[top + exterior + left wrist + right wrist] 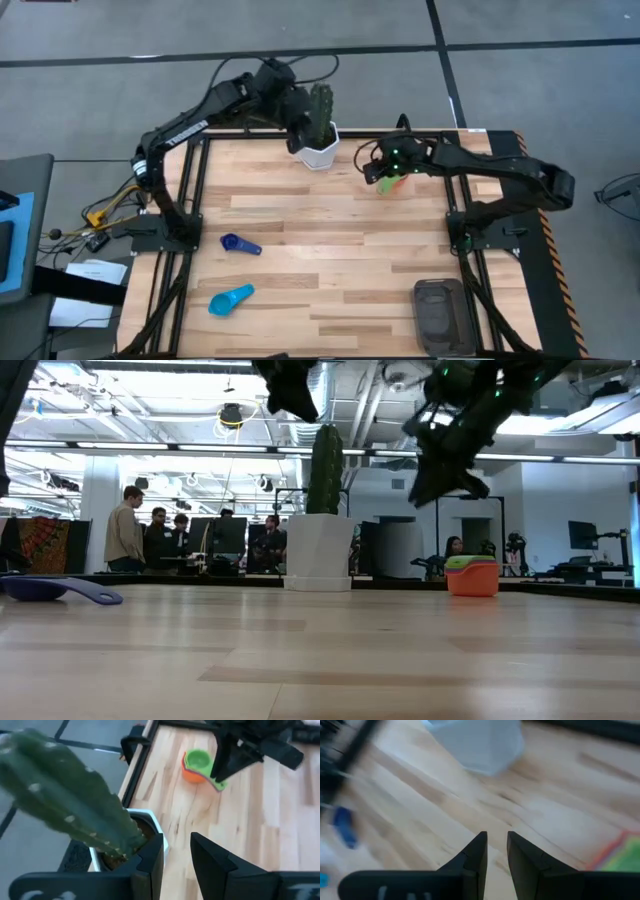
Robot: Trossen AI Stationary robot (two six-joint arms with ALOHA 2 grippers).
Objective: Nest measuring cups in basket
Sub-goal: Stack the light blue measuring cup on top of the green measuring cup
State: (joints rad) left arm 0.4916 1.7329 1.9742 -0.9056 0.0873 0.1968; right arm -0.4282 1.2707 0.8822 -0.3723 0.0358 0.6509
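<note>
Dark blue cup (pixel 60 590) lies nearest in the low view. High view: right fingers (pixel 383 172), slightly apart and empty, hover just beside the cup stack (pixel 396 182). Left fingers (pixel 176 851), narrowly apart, flank the cactus pot (pixel 150 817); basket (pixel 440 315) well apart.

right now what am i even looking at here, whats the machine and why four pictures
Two dark robot arms work at a wooden table. One camera looks down from above, one sits at table height, and one rides on each wrist. The left gripper hangs by the white cactus pot, a narrow gap between its jaws, holding nothing. The right gripper, likewise empty, hovers over a nested stack of cups. A dark blue cup, a light blue cup and the grey basket lie apart.
</note>
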